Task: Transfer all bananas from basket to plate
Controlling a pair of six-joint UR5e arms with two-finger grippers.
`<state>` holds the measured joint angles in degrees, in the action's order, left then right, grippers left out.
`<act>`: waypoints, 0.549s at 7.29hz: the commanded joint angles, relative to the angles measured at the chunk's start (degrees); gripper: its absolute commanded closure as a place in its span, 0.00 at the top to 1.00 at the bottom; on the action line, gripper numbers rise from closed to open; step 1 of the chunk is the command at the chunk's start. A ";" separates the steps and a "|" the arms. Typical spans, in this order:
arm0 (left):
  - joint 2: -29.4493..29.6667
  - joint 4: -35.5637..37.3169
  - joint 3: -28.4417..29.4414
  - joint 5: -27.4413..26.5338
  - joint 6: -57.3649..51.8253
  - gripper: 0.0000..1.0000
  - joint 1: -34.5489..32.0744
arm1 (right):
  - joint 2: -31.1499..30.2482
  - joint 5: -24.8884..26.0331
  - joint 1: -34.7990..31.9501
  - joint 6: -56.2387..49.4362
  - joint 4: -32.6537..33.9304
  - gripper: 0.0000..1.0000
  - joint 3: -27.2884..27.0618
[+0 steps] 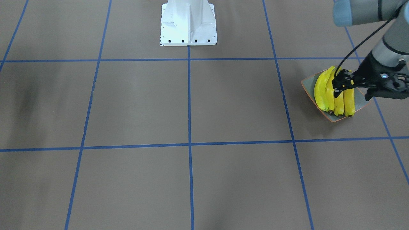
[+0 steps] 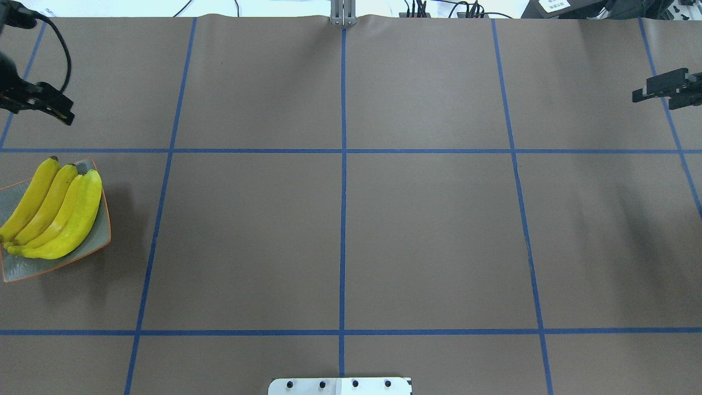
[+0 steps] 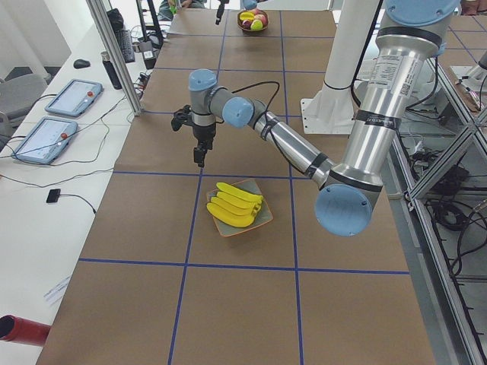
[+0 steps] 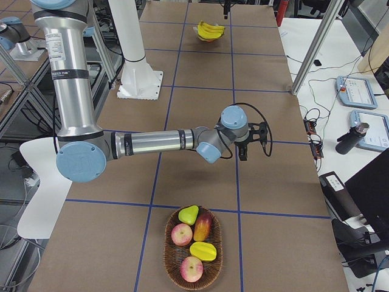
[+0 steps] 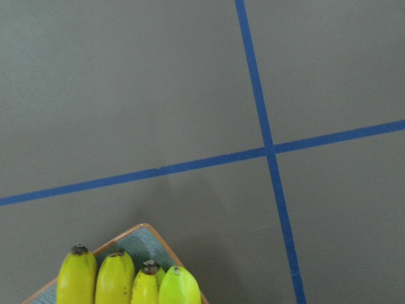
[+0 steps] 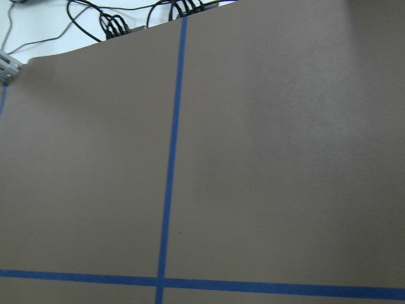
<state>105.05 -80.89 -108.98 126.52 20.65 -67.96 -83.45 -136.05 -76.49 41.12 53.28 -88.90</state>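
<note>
**Four bananas on the plate, clear of both grippers**

From the front: shows the left gripper (image 1: 338,83) hanging over four bright yellow, slightly curved bananas (image 1: 323,92), with parted, empty jaws. Places those bananas side by side, dark tips toward 6 o'clock, on the square grey-green glossy plate with a thin orange rim (image 1: 360,101), at 3 o'clock on the brown, blue-taped table (image 1: 223,105).

From overhead: puts the plate at 9 o'clock, and the left gripper apart from it, toward 12 o'clock. Catches the right gripper (image 2: 644,93) at the 3 o'clock edge, well apart from the fruit; cannot tell open from shut there.

From the left end: shows the near arm bent at the elbow, with its gripper pointing straight down above the table, at 11 o'clock from the plate.

From the right end: shows the near arm stretched low across the table, with an oval wicker basket (image 4: 213,274) of other fruit at 6 o'clock.

From the left wrist: looks down on four banana ends and a plate corner at 7 o'clock.
</note>
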 commanded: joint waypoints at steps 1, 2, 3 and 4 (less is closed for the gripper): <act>-0.11 -0.05 8.30 6.88 -13.21 1.00 -11.18 | 0.31 -1.50 -5.85 -22.30 17.58 1.00 -0.30; -0.11 -0.31 12.17 8.46 -16.23 1.00 -14.01 | 0.31 -1.41 -7.78 -31.18 24.96 1.00 -1.00; -0.37 -0.32 13.08 8.74 -16.35 1.00 -14.74 | 0.31 -1.41 -9.89 -38.67 33.04 1.00 -3.01; -0.72 -0.32 13.09 8.83 -16.26 1.00 -15.01 | 0.22 -1.15 -11.65 -44.57 39.47 1.00 -4.77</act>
<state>104.69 -81.17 -96.97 134.81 5.16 -81.83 -83.17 -137.39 -85.66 5.48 83.58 -91.53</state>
